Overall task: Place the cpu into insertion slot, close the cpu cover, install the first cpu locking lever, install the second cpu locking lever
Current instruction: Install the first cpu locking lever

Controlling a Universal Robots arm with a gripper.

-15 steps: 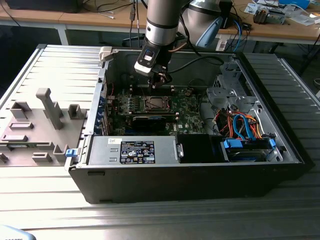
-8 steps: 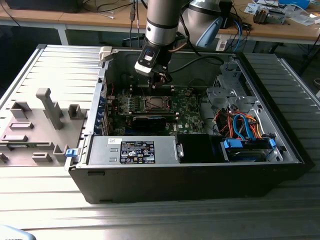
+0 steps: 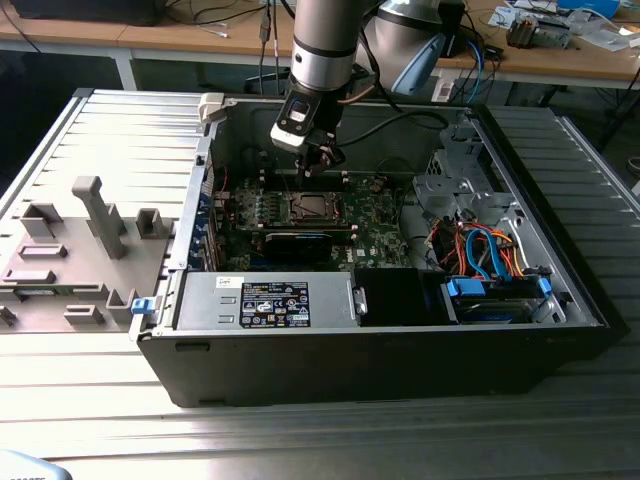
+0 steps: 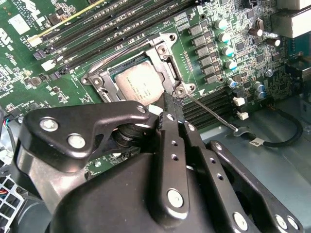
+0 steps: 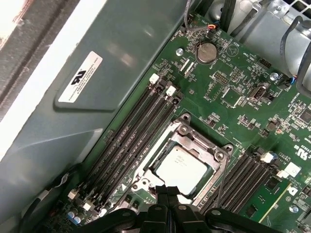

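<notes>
- Glossy silver-grey cylindrical arm tube (image 3: 325, 35), with a darker band near its lower end.
- Pale blue rounded joint cap (image 3: 415, 62), at 3 o'clock from that tube.
- Black wrist block with a white face (image 3: 295, 128), at 6 o'clock from the tube.
- Thin black cable (image 3: 385, 115) trailing off at 4 o'clock from the block.
- Matte black gripper (image 4: 171, 101) built of flat link plates, studded with round silver screws (image 4: 48, 124) and small holes.

cpu (image 5: 181, 167) — matt metal; cpu cover (image 5: 204, 142) — shiny metal.
</notes>
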